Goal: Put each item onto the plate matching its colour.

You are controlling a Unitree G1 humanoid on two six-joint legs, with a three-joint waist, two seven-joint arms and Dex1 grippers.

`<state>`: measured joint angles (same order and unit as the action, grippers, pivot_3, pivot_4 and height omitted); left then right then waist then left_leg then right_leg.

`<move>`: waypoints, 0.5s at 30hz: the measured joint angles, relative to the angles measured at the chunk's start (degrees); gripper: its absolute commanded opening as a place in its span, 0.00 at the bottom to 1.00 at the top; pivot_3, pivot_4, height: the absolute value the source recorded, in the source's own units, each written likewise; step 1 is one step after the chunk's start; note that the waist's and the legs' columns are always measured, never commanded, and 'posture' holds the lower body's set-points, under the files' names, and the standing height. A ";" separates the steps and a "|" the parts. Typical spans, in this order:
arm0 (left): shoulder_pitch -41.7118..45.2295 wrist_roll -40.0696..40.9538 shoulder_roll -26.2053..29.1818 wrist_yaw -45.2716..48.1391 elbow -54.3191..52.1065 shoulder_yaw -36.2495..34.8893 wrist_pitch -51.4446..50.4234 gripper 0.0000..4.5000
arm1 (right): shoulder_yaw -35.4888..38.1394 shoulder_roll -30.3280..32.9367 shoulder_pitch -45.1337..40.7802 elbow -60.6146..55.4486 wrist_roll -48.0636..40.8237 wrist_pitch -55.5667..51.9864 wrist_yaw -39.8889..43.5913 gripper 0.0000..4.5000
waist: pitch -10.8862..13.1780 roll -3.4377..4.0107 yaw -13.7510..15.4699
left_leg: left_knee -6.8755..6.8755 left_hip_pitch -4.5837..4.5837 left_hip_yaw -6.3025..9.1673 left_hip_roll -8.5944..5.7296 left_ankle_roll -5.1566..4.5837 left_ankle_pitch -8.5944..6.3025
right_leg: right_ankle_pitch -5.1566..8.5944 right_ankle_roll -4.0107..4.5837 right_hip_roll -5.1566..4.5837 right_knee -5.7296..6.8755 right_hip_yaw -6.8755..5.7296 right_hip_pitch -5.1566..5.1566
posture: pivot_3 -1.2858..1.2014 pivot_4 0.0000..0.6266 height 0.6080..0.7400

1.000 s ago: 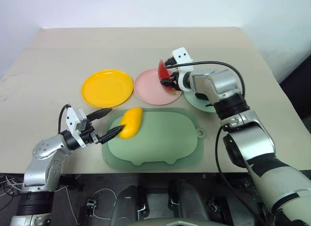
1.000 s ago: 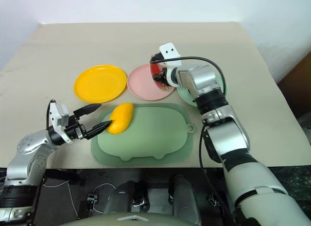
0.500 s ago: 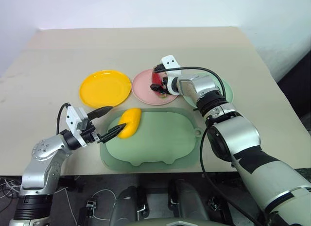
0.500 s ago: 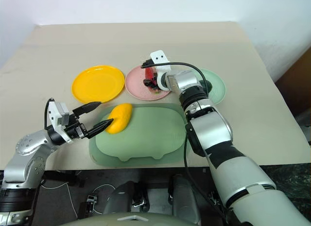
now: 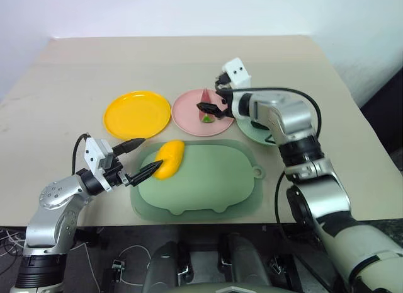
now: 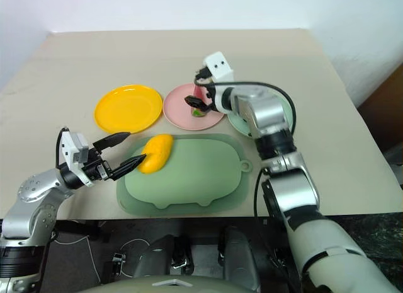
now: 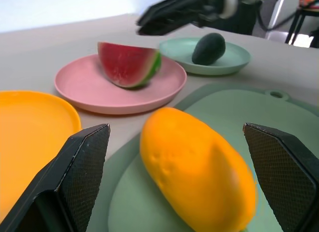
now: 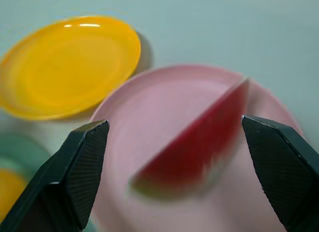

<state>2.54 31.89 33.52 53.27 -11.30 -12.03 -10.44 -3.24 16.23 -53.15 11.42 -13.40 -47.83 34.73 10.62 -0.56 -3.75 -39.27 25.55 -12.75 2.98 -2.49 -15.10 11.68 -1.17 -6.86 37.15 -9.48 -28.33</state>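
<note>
The red watermelon wedge [image 5: 207, 105] stands on its green rind on the pink plate [image 5: 189, 113]. My right gripper [image 5: 211, 97] hovers open just above it, touching nothing. The yellow-orange mango [image 5: 169, 159] lies on the left end of the pig-shaped mat [image 5: 208, 183]. My left gripper [image 5: 147, 155] is open with its fingers on either side of the mango's near end, apart from it. The yellow plate [image 5: 137, 114] holds nothing. In the left wrist view the dark green avocado [image 7: 208, 47] lies on the mint green plate [image 7: 232, 64], which my right arm largely hides in the head views.
The three plates form a row across the middle of the beige table [image 5: 94, 60], behind the mat. Bare tabletop lies beyond the plates and to the far left. The table's right edge runs close beside my right arm.
My right gripper opened and let go of the watermelon wedge, which now rests on the pink plate, then drew back and up. My left gripper stayed put by the mango.
</note>
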 measured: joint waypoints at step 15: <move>1.25 0.62 0.31 2.50 3.81 -0.32 -0.25 1.00 | 11.02 2.78 31.50 -36.95 -17.05 3.67 2.55 1.00 | -0.01 -0.02 1.37 | 0.00 -0.12 0.01 0.00 0.01 0.00 | 0.03 0.05 0.02 -0.08 0.01 0.12 | 0.52 0.24 0.67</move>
<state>3.79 32.51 33.83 55.77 -7.49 -12.34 -10.69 7.78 19.01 -21.65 -25.53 -30.45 -44.16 37.28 10.61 -0.58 -2.38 -39.27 25.43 -12.74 2.98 -2.48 -15.10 11.71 -1.13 -6.84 37.06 -9.47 -28.22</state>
